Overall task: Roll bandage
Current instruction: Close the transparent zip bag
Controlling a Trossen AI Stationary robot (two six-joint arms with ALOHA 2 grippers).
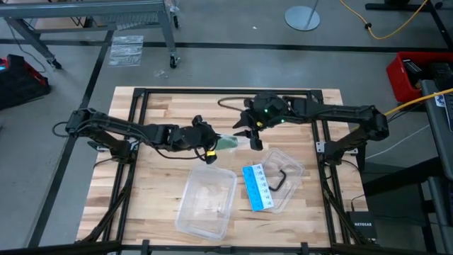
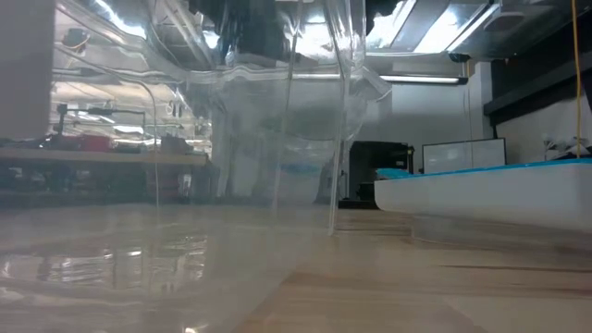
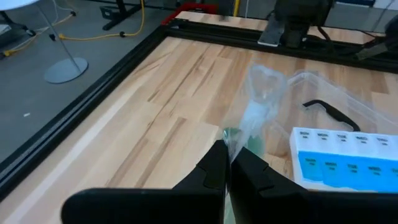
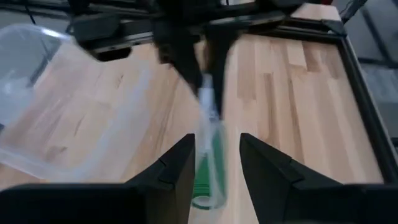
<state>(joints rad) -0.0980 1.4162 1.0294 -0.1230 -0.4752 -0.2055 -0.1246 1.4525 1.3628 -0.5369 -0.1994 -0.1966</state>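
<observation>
The dark green bandage [image 1: 228, 144] sits inside a clear plastic wrapper [image 3: 256, 106], held above the middle of the table. My left gripper [image 1: 212, 146] comes from the table's left and is shut on the wrapper's near end. My right gripper [image 1: 251, 140] reaches in from the right and is open. In the right wrist view its two fingers stand on either side of the wrapper's free end [image 4: 214, 146], with a gap on each side. The green strip [image 4: 205, 180] shows through the plastic between them. My left gripper [image 3: 228, 163] pinches the wrapper's end [image 3: 235, 142] between its two fingertips, coming from the table's left and slanting slightly down. The wrapper sticks out past the fingers toward my right gripper, lifted clear of the table. Whether the bandage's green end lies inside the pinch, I cannot tell.
A clear plastic tub [image 1: 205, 202] lies on the table's near side and fills the left and middle of the low view. To its right lies a second clear tray [image 1: 291, 170] with a black hook-shaped tool [image 1: 278, 178] and a blue-and-white card [image 1: 257, 188]. Bare wood lies toward the far left.
</observation>
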